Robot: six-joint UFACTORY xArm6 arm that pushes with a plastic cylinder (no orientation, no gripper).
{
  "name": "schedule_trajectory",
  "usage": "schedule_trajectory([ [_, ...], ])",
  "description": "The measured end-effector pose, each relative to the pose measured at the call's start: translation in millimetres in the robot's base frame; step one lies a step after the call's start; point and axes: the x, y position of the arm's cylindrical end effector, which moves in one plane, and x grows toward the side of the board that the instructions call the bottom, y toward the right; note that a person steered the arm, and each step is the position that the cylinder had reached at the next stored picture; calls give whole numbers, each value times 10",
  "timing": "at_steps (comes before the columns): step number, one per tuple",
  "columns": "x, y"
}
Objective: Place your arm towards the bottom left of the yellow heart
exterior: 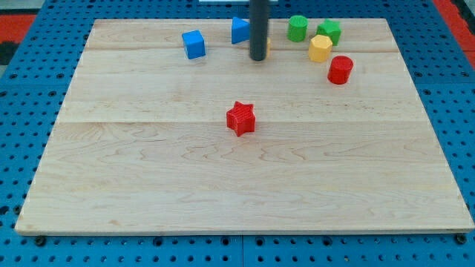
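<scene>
1. Pincer-wise, the arm is just ending in a straight dark rod, so I can't tell any open or closed state. My tip (258,58) is sitting near the view's top of the wooden board (148,185), a bit right of centre.
2. Single camera view, so everything's coming from that. A thin yellow sliver (268,46) is peeking out at the rod's right edge, just above my tip. The rod is hiding most of it, so I can't tell its shape, heart or otherwise.
3. A blue block (239,30) is poking out on the rod's left side, partly covered too. Shape unclear.
4. A blue cube (194,44) is sitting further toward the view's left, apart from my tip.
5. Over on the view's right a cluster is hanging out: a green cylinder (297,28), a chunky green block (329,31) just beside it, and a yellow block (320,48) with flat angled sides sitting right below those two.
6. A red cylinder (340,70) is lying just down-right of that yellow block.
7. A red star (240,119) is sitting alone mid-board, well below my tip.
</scene>
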Motion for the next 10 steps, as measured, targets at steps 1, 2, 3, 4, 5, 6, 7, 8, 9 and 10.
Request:
schedule_trajectory([
  [1,-49,47],
  [2,-39,-722],
  [3,-215,-1024],
  [4,-291,-554],
  [5,-291,-113],
  [6,-287,90],
  [7,-289,-25],
  [8,-314,-25],
  [9,-336,-25],
  [10,-340,-25],
])
